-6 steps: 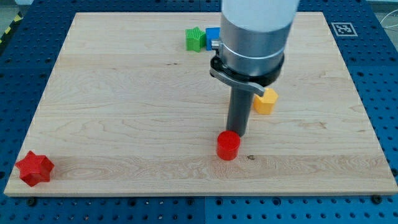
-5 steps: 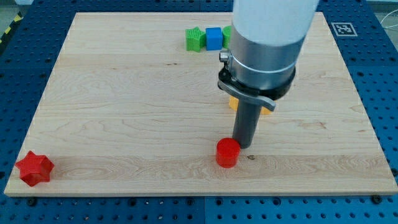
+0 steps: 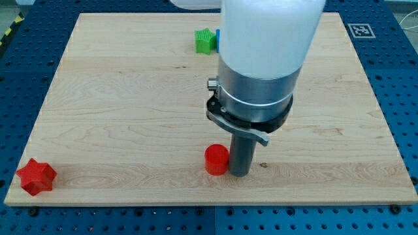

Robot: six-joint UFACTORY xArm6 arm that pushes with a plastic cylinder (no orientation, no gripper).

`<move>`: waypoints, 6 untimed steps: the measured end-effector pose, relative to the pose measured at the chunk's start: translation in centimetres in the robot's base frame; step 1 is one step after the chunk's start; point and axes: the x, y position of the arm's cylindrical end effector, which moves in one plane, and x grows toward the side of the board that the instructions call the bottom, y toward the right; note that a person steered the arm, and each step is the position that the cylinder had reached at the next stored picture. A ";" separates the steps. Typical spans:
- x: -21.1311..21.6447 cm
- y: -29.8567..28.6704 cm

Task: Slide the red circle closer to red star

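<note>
Because the red circle (image 3: 216, 160) has to travel toward the view's left to reach the red star (image 3: 36, 177), my tip (image 3: 239, 173) stands on the circle's right-hand side, touching it or very nearly so, which is the side a leftward shove must come from. The circle sits low on the table (image 3: 117, 111), a little left of the middle and near the view's bottom edge, while the star lies in the bottom-left corner, well apart from it, so most of the closing distance seems yet to be covered. Star and circle lie at almost the same height in the view, so a nearly straight push leftward should serve, with the tip kept behind the circle's middle lest the round block roll off to one side. There are no fingers on this arm, only the dark rod, so nothing is held; contact is by pushing alone. Farther off, near the view's top, a green block (image 3: 205, 41) shows beside the arm's pale body, with a sliver of a blue block (image 3: 218, 39) just beside it, both far from the path.
</note>
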 end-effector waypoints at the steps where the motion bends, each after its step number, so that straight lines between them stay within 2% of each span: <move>1: 0.0 -1.1; 4: -2.4 -3.1; 6: -2.3 -4.7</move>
